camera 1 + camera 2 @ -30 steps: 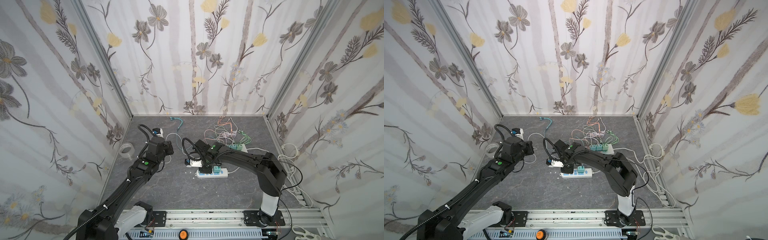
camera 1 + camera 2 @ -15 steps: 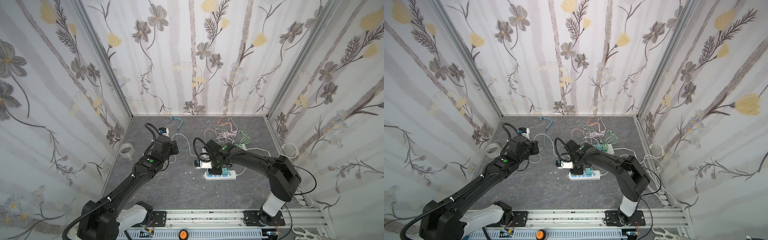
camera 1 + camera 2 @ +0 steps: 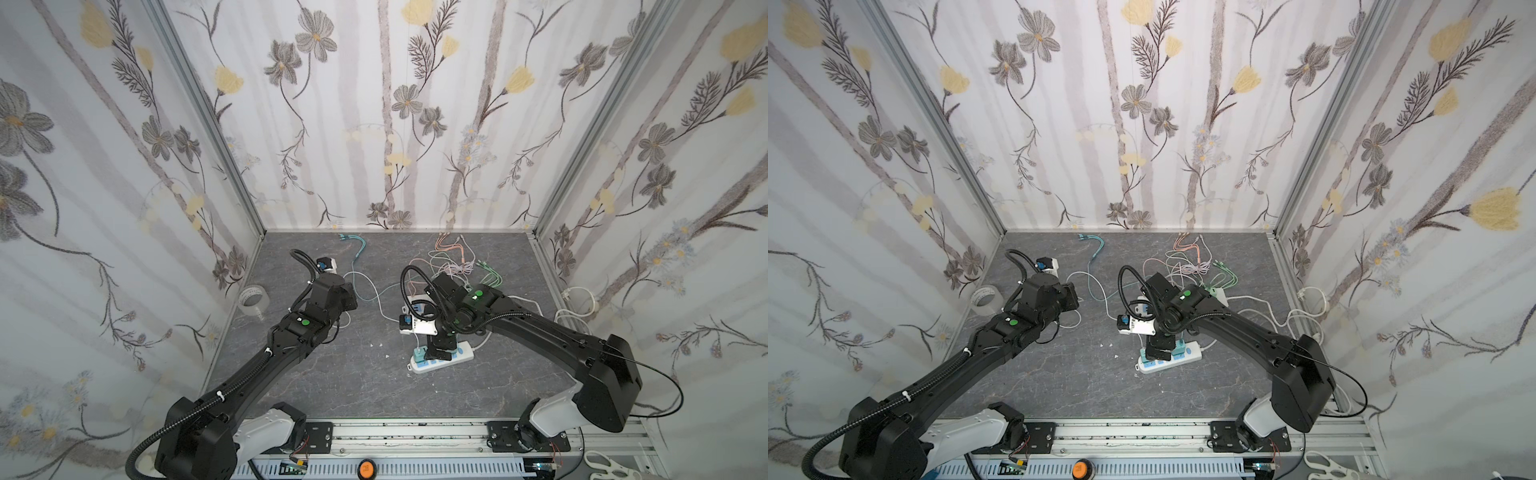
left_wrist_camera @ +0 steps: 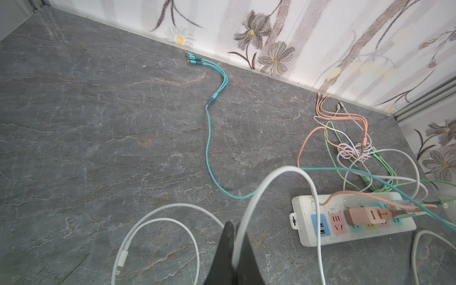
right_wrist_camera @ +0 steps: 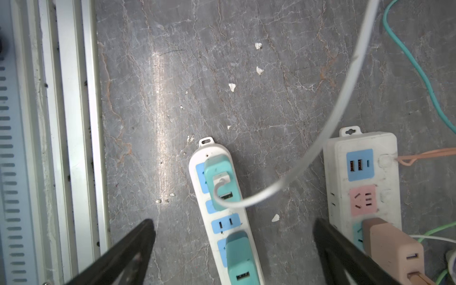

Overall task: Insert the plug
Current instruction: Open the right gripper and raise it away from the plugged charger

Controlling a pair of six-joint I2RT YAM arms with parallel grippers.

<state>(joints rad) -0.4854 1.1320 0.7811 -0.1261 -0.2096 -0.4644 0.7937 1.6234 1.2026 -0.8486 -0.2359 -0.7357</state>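
A white power strip lies on the grey floor, also seen in both top views. Two teal plugs sit in it: the end one carries a white cable, and the other lies between my right gripper's fingers without touching them. My right gripper hovers over the strip, open wide and holding nothing. Off to the left, my left gripper is shut on the white cable, which loops up from its fingertips.
A second white strip with a peach adapter lies just behind. Teal, peach, green and white cables tangle at the back right. A tape roll stands by the left wall. The metal rail borders the front.
My right gripper has opened wide over the strip. Both arms and the strip have shifted somewhat to the right since a second ago. The left gripper has stayed shut on the cable.
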